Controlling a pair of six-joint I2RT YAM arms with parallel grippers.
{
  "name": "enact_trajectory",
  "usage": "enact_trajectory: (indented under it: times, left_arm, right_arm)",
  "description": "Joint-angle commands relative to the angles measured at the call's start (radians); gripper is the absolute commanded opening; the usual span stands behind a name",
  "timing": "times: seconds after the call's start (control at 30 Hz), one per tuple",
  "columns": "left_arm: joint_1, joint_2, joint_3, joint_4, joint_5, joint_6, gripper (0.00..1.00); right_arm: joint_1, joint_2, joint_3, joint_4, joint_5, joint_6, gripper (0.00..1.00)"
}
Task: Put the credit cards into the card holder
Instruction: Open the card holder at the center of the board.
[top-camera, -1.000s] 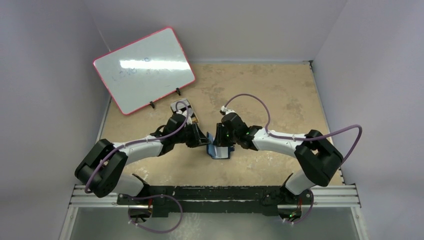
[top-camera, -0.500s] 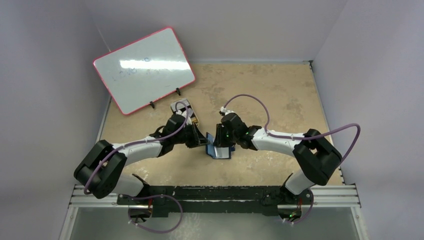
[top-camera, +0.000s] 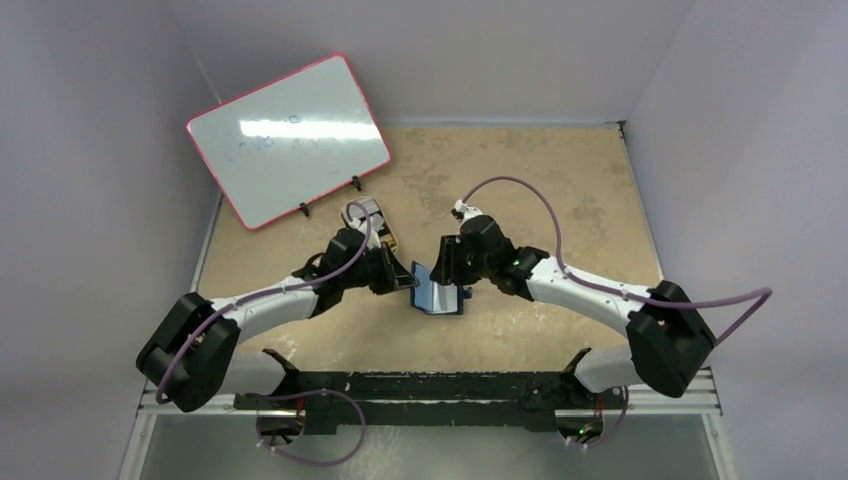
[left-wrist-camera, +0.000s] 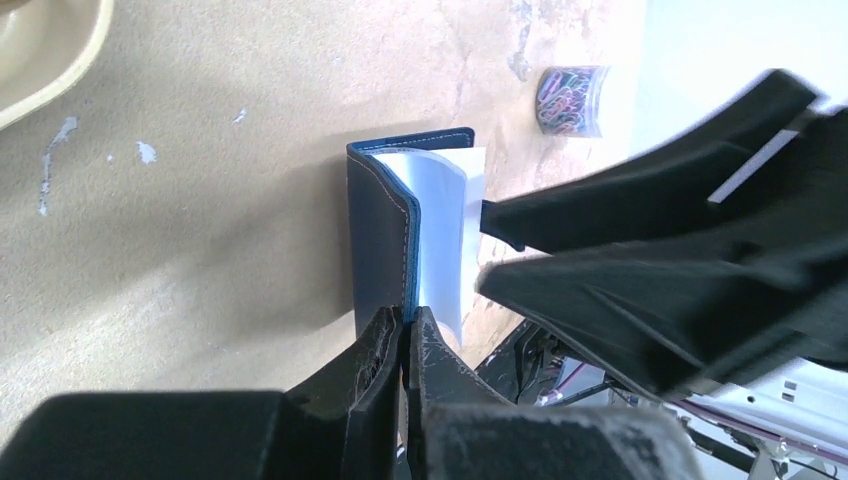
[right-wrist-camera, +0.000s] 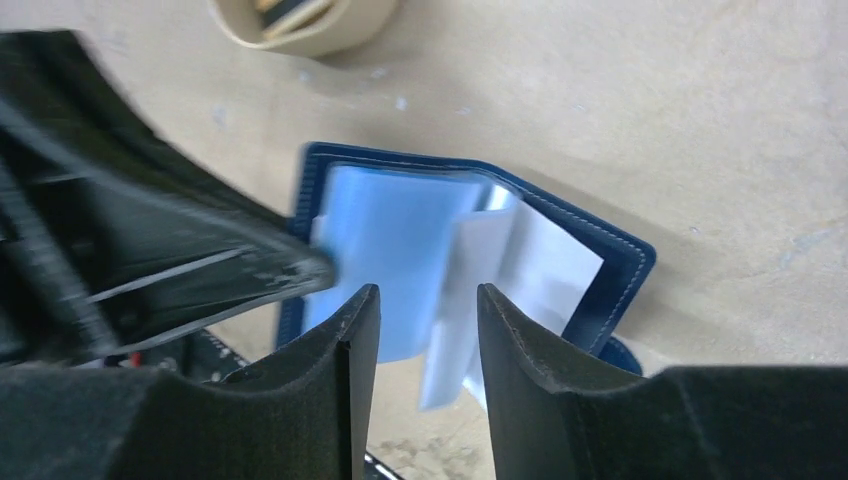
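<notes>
Card holder (top-camera: 437, 293) lies spread open just below the middle of the top view, on the tan bench (top-camera: 560, 200), between the two arms. In the left wrist view its navy cover (left-wrist-camera: 380, 230) stands on edge near the centre of the frame, with a pale inner leaf curling out to the right of it. The left fingers (left-wrist-camera: 385, 345) are pressed together on the lower edge of that cover, pinching it. In the right wrist view the holder (right-wrist-camera: 560, 250) fills the middle of the frame, its glossy light-blue pockets fanned up. The right fingers (right-wrist-camera: 350, 330) stand apart at the bottom of that frame, just over the pockets, with one pale leaf showing in the gap; they clamp nothing that can be made out. A beige oval tin (right-wrist-camera: 310, 25) sits at the top edge with something dark inside, too cropped to identify. A pink-rimmed whiteboard (top-camera: 288, 140) leans at the upper left of the top view.
</notes>
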Motion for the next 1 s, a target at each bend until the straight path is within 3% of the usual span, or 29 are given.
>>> enact_trajectory:
  times: [0.0, 0.43, 0.97]
  left_arm:
    - [-0.003, 0.02, 0.046, 0.008, -0.011, 0.0, 0.0]
    - [-0.004, 0.036, 0.044, 0.012, -0.02, -0.019, 0.0]
    - [-0.004, 0.007, 0.033, 0.022, -0.061, -0.028, 0.0]
  right_arm:
    - [0.003, -0.065, 0.056, 0.024, -0.083, -0.017, 0.45]
    - [0.006, 0.017, 0.047, 0.068, -0.156, -0.011, 0.54]
    - [0.005, 0.104, 0.037, 0.09, -0.218, -0.021, 0.54]
